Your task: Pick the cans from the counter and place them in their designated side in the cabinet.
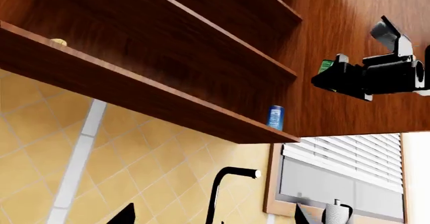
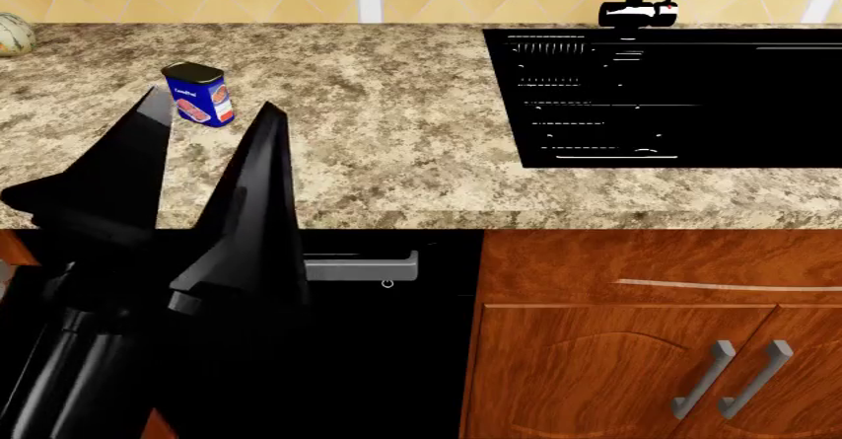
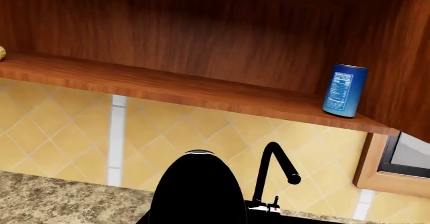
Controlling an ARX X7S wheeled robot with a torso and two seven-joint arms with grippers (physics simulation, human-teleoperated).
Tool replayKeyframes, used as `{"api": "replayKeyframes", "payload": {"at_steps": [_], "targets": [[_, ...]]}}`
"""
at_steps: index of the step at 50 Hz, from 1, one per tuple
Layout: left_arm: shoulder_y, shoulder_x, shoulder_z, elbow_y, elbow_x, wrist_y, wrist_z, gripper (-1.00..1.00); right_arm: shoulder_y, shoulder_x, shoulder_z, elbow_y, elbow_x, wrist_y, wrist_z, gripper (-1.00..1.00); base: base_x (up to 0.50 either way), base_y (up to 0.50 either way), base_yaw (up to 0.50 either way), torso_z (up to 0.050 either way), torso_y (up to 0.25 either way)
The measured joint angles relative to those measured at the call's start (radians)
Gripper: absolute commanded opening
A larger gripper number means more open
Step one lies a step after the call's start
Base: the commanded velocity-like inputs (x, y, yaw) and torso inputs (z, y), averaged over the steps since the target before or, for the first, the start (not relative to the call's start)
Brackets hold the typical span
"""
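On the counter (image 2: 394,153), a pale round thing (image 2: 11,33) lay at the far left edge by the tiled wall. Right of it stood a blue can (image 2: 200,94), upright, with a red-and-white label and a dark top, well apart from the sink (image 2: 658,94). Two black fingers (image 2: 250,202) of the left claw (image 1: 213,218) rose close to the head camera, in front of the can. They were spread wide, with nothing between them. Below the counter edge was a black appliance with a silver handle (image 2: 362,264). To its right was the cabinet (image 2: 593,360), reddish-brown, its doors closed. The faucet (image 2: 638,10) stood behind the sink.

Above, the wall cabinet (image 3: 168,88) was open. A small yellowish thing (image 1: 59,42) lay at its shelf's left end; what it was I could not tell. A second can (image 3: 345,90), blue, stood upright at the shelf's right end, just beside the side wall. Farther right, the right claw (image 1: 331,78) hung in front of the cabinet's side. A bit of green (image 1: 327,65) showed at its tip, but I could not tell whether it was spread or pinching anything.
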Motion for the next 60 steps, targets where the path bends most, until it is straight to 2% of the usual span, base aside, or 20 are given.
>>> {"api": "replayKeyframes", "payload": {"at_steps": [12,32,45,60], "targets": [[-0.076,-0.151,0.145,0.019,-0.021,0.152,-0.118,1.00,0.006,-0.006,0.009,0.007,-0.030,-0.004,-0.007,-1.00,0.17,0.00,0.00,0.000,0.001],[-0.092,-0.250,0.269,0.026,0.019,0.278,-0.181,1.00,0.007,-0.010,0.013,0.010,-0.040,-0.006,-0.011,-1.00,0.24,-0.07,0.00,0.000,0.001],[-0.107,-0.306,0.371,0.020,0.135,0.357,-0.209,1.00,0.006,-0.009,0.013,0.011,-0.043,-0.006,-0.010,-1.00,0.11,-0.01,0.00,0.050,0.000],[-0.109,-0.328,0.418,0.012,0.190,0.402,-0.215,1.00,0.008,-0.010,0.013,0.010,-0.041,-0.006,-0.011,-1.00,0.10,-0.10,0.00,0.050,0.000]]}}
